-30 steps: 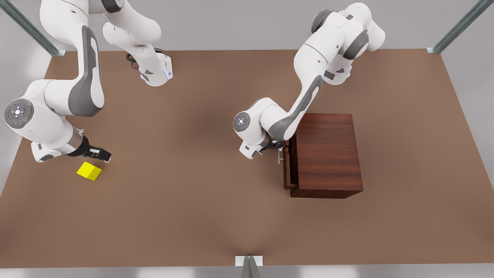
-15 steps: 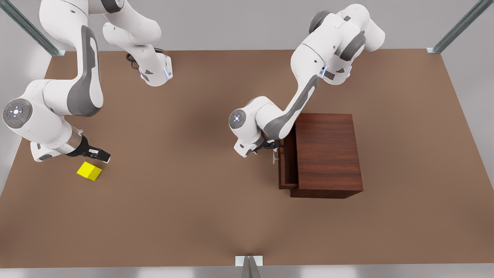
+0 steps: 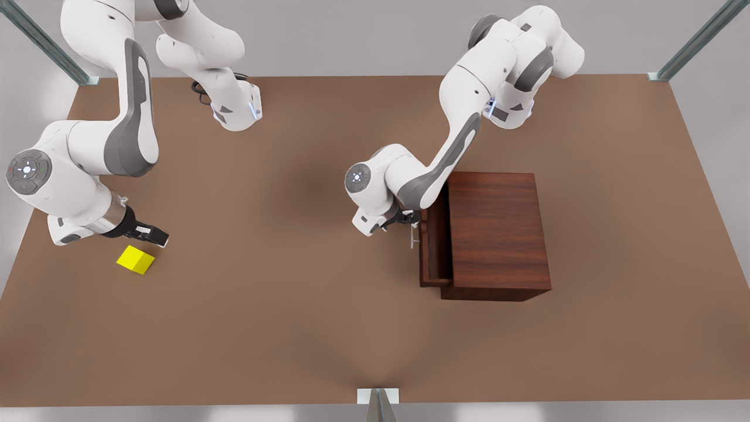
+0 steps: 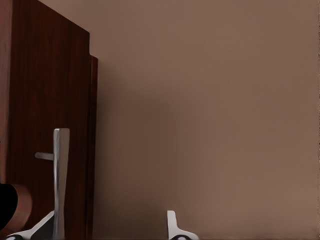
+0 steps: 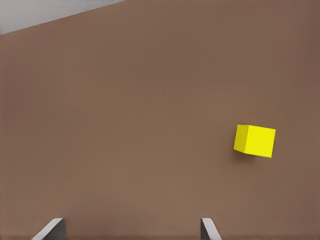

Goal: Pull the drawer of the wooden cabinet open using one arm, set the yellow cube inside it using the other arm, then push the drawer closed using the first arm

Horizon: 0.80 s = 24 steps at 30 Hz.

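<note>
The wooden cabinet (image 3: 498,234) is seen on the brown table (image 3: 293,293) toward the front view's right, w/ the drawer (image 3: 435,252) drawn partway out of the side facing the front view's left, so a narrow strip of its interior is exposed. The thin silver handle (image 3: 415,237) is carried on the drawer's front panel. The left gripper (image 3: 410,225) is placed right at that handle. In the left wrist view its fingers (image 4: 172,225) are seen spread apart, w/ the handle bar (image 4: 61,165) lined up against one finger and bare table past the other; the gripper (image 4: 115,220) is thus not clamped on the bar, and whether the finger actually touches it cannot be told. The cabinet's grained face (image 4: 45,90) is seen beside the bar. The yellow cube (image 3: 135,259) is found on the table near the front view's left edge, well apart from the cabinet. The right gripper (image 3: 155,235) is held just beside the cube, not touching it. In the right wrist view its fingers (image 5: 207,227) are seen spread wide w/ nothing between them, the gripper (image 5: 130,225) being offset from the cube (image 5: 255,141), which sits flat on the tabletop.
</note>
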Motion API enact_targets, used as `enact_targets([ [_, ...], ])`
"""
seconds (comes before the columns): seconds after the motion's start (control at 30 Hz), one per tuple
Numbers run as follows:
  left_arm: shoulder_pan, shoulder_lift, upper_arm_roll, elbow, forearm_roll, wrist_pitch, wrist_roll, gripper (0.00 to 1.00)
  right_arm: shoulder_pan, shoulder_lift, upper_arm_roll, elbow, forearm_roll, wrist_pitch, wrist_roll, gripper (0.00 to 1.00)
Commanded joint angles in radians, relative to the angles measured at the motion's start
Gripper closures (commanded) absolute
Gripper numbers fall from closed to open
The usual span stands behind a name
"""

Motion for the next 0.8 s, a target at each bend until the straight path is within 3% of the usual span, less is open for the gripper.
enact_targets([
  [0.0,-0.004,-0.001,0.000,0.002,-0.010,-0.002,-0.024,0.00,0.000,0.000,0.000,0.000,0.002,0.000,0.009,0.00],
  [0.77,-0.029,0.014,0.004,0.017,0.016,0.074,-0.045,0.00,0.003,0.011,0.007,0.029,-0.009,-0.002,0.007,0.00],
])
